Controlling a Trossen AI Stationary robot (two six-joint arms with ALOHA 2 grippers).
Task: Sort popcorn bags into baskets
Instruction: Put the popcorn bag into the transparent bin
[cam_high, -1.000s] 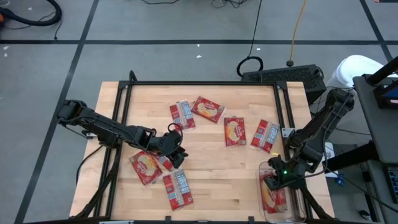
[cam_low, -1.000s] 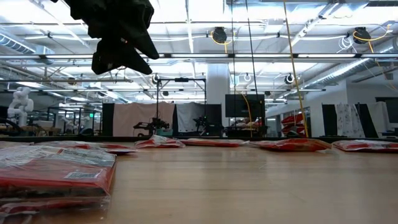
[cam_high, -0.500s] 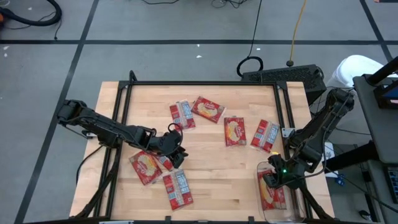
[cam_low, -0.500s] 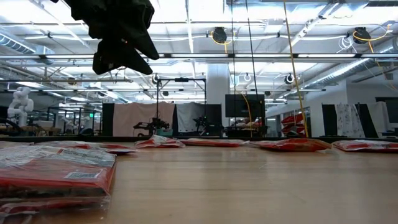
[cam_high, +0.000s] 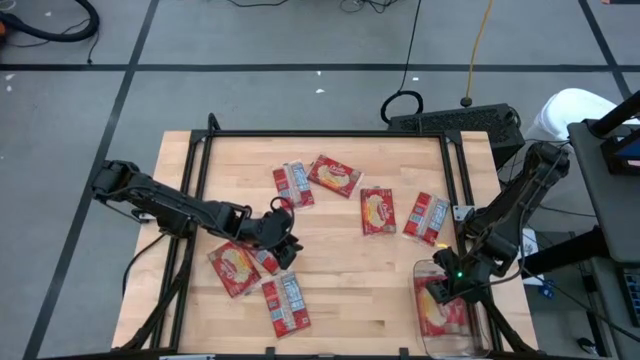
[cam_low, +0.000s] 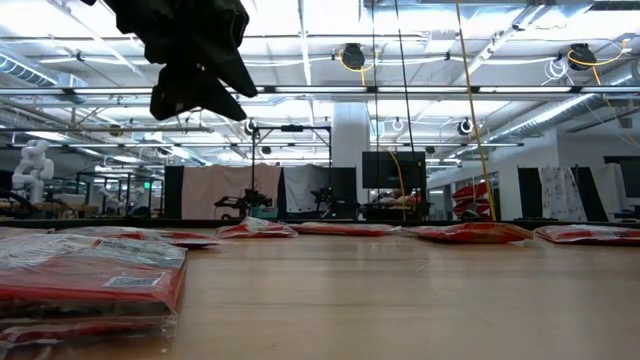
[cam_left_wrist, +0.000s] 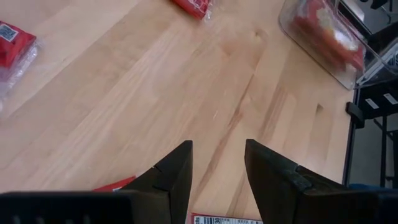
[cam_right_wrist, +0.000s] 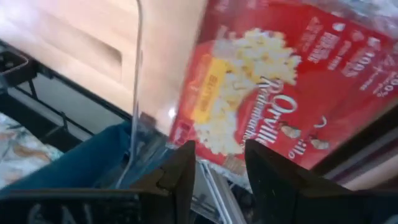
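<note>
Hanging over the clear bin (cam_high: 440, 340) at the table's (cam_high: 340, 270) front right corner, the right gripper (cam_high: 447, 291) has its two dark fingers (cam_right_wrist: 180, 171) spread apart with nothing between them; a red popcorn bag (cam_right_wrist: 273, 93), picture face up, lies loose just beyond the tips inside the bin, whose see-through wall (cam_right_wrist: 137, 81) stands beside it. From above, red packets show through the bin under the gripper.

The left gripper (cam_high: 285, 245) hovers above the wood near the table's front left, its fingers (cam_left_wrist: 174, 177) parted and holding nothing, with bare table between them. Just beside it lie a packet (cam_high: 233, 268) showing its popcorn face and another (cam_high: 285, 303) with white panels up, nearer the front edge.

Four more bags lie across the middle of the table: two close together (cam_high: 293, 185) and (cam_high: 335, 175), one (cam_high: 378, 211) to their right, and one (cam_high: 428, 218) near the right rail, close to the bin. A black frame (cam_high: 330, 135) borders the table. A dark keyboard-like unit (cam_high: 455, 122) sits behind the far right corner.
</note>
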